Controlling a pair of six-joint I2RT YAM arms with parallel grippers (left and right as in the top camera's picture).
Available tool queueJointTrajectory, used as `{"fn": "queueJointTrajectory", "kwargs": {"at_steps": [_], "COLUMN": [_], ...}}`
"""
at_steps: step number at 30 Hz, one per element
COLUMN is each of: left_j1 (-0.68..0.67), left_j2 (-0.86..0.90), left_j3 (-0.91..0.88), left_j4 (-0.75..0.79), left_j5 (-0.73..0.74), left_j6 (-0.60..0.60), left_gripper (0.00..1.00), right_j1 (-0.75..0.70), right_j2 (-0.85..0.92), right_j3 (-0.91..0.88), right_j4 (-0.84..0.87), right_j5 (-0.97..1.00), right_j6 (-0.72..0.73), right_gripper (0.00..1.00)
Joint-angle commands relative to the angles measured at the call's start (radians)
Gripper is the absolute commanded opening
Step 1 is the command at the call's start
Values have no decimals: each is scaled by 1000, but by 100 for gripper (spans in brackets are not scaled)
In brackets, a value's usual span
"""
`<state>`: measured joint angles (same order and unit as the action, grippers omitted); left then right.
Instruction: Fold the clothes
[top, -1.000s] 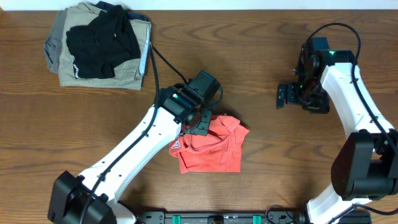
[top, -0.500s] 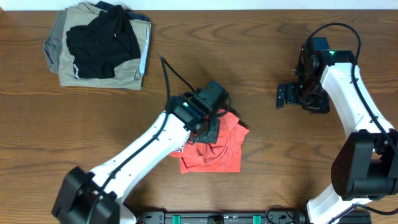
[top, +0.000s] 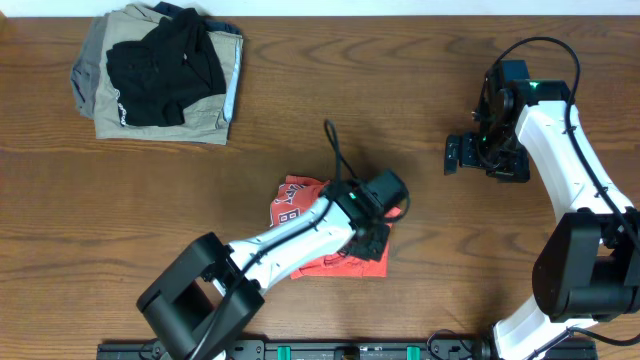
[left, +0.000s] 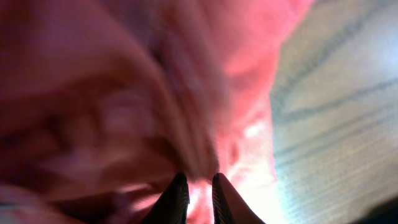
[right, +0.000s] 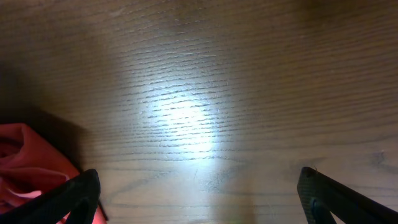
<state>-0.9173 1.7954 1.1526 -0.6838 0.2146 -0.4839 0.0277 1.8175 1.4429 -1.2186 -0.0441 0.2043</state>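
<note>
1. Overhead view. The red-orange short-sleeved T-shirt (top: 292, 205) lies bunched on the brown wooden table (top: 400, 80), slightly below centre frame. White block lettering (top: 289, 214) faces up on its left portion. The white left arm (top: 290, 240) crosses the garment from the lower left, and its black head covers the garment's right edge. The grip there cannot be read from above.

2. Left wrist view. The left pincer (left: 198, 185) sits at the bottom edge of the frame. Its 2 dark fingers (left: 179, 193) stand narrow, almost parallel, with a raised ridge of the T-shirt (left: 93, 93) running down into the gap. The fabric is not clamped. The cloth fills the left and centre of the frame, out of focus. Bare table shows at the right.

3. Right wrist view. The right pincer (right: 196, 180) is spread wide, with 1 finger at each lower corner of the frame and only lit wood grain between them. It holds nothing. A corner of the T-shirt (right: 25, 162) shows at the lower left.

4. Overhead view, remaining items. The right pincer (top: 453, 155) is at the right of the frame, well apart from the T-shirt. At the upper left, a black garment (top: 165, 60) lies on top of folded khaki-grey garments (top: 205, 118). Neither wrist view shows this stack.
</note>
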Motion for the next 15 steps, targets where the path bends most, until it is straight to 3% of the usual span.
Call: {"fn": "queueJointTrajectory", "kwargs": {"at_steps": [1, 8, 10, 12, 13, 15], "left_j1": [-15, -1, 23, 59, 82, 129], "left_j2": [-17, -105, -140, -168, -176, -176], "left_j3": [51, 145, 150, 150, 150, 149], "left_j4": [-34, -175, -202, -219, -220, -220], "left_j5": [15, -48, -114, -159, -165, -164], "left_j6": [-11, 60, 55, 53, 54, 53], "left_gripper": [16, 17, 33, 60, 69, 72], "right_j1": [13, 13, 13, 13, 13, 13], "right_j2": [-18, -18, -18, -18, -18, -18], "right_j3": [12, 12, 12, 12, 12, 12], "right_j4": [-1, -1, -1, -1, -1, -1], "right_j5": [10, 11, 11, 11, 11, 11], "right_j6": [11, 11, 11, 11, 11, 11], "right_gripper": [99, 99, 99, 99, 99, 99]}}
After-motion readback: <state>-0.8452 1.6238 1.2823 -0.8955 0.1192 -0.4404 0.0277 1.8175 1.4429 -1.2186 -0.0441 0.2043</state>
